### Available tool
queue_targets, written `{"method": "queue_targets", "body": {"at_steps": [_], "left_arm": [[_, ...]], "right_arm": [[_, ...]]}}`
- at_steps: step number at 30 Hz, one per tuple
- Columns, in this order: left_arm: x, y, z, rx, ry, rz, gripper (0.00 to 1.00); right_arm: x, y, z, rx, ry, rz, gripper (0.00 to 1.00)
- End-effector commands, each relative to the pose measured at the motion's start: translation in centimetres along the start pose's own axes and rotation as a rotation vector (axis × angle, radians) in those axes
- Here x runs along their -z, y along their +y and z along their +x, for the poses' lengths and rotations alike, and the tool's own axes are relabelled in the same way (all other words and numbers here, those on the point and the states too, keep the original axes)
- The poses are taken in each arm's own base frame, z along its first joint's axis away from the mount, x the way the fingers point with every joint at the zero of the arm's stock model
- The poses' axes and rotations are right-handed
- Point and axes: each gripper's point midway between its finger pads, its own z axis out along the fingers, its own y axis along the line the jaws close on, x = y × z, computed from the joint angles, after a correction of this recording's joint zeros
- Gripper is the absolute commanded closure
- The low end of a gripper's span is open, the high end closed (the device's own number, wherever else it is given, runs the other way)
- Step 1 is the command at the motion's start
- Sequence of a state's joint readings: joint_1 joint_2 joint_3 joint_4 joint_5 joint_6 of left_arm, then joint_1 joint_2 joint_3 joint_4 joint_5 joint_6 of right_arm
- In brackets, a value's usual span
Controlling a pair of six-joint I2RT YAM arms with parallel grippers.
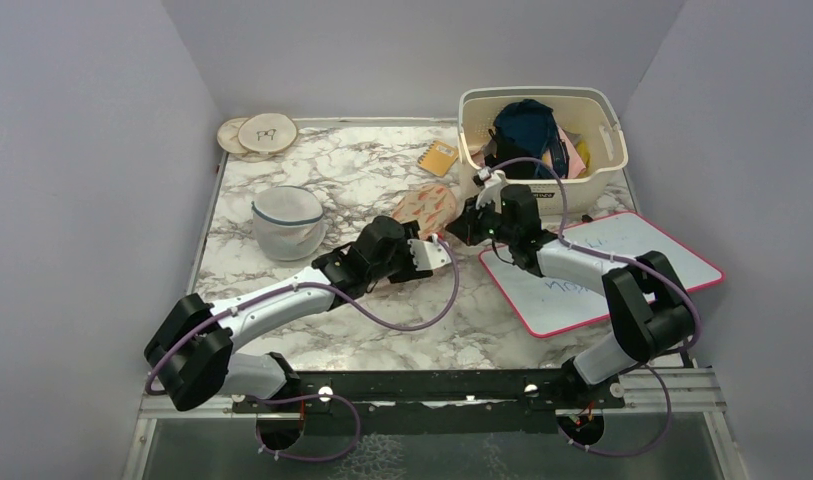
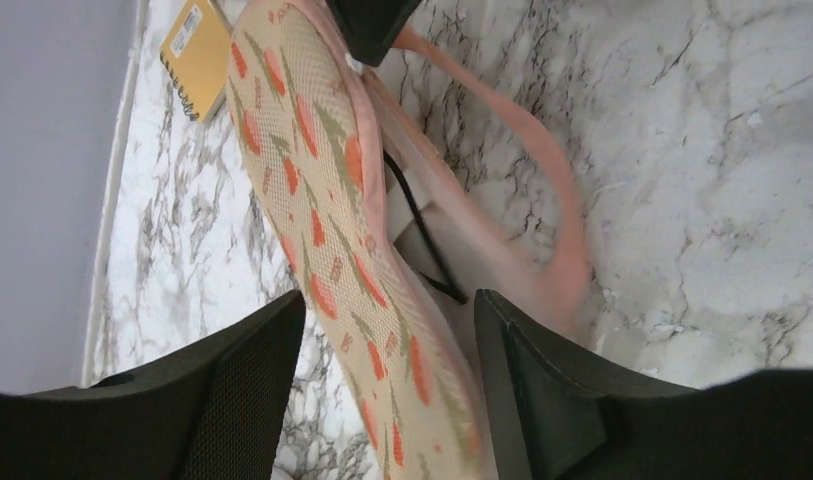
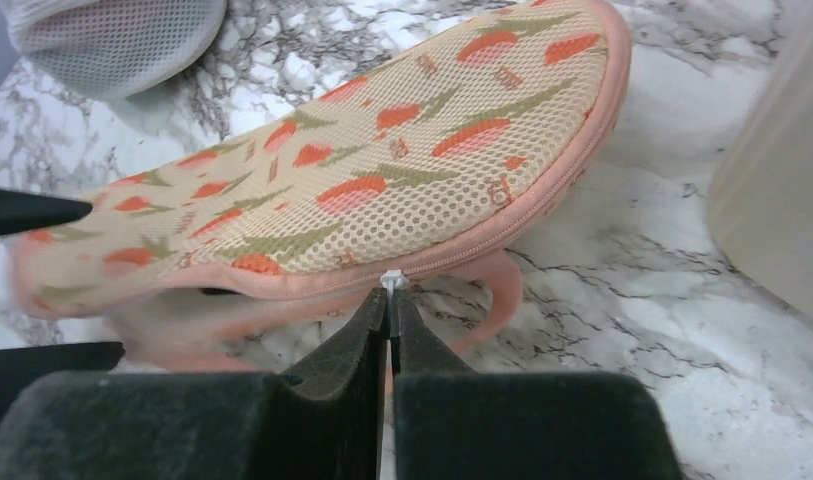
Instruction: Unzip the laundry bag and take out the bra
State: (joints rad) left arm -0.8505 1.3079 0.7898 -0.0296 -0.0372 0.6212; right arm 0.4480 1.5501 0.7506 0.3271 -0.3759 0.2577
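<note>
The laundry bag (image 1: 427,207) is a peach pouch with orange-red leaf prints and pink edging, lying mid-table by the basket. My right gripper (image 3: 390,300) is shut on its small white zipper pull (image 3: 392,281) at the pink edge; in the top view this gripper (image 1: 464,224) is at the bag's right side. Left of the pull the seam is parted. My left gripper (image 2: 392,315) is open, its fingers either side of the bag's near end (image 2: 382,330), with marble showing beside one finger. Pale fabric and a dark cord (image 2: 422,235) show in the opening. The bra itself is hidden.
A cream basket (image 1: 542,93) full of clothes stands just behind right of the bag. A white mesh dome with blue rim (image 1: 287,222) sits to the left. A yellow notebook (image 1: 440,157), two wooden discs (image 1: 259,133) and a pink-rimmed whiteboard (image 1: 622,270) are also on the marble table.
</note>
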Motion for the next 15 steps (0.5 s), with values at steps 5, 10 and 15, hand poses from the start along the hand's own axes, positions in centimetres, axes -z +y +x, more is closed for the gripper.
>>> {"method": "queue_targets", "body": {"at_steps": [5, 10, 15], "left_arm": [[0.9, 0.6, -4.9, 0.082, -0.195, 0.025, 0.28], [-1.3, 1.2, -3.9, 0.161, -0.103, -0.005, 0.34], [-2.7, 1.2, -2.3, 0.163, -0.007, -0.01, 0.57]], "right_arm": [[0.4, 5.3, -0.8, 0.039, -0.039, -0.175, 0.99], [0.4, 6.9, -0.3, 0.034, -0.032, -0.21, 0.99], [0.3, 7.7, 0.0, 0.03, -0.028, -0.225, 0.99]]}}
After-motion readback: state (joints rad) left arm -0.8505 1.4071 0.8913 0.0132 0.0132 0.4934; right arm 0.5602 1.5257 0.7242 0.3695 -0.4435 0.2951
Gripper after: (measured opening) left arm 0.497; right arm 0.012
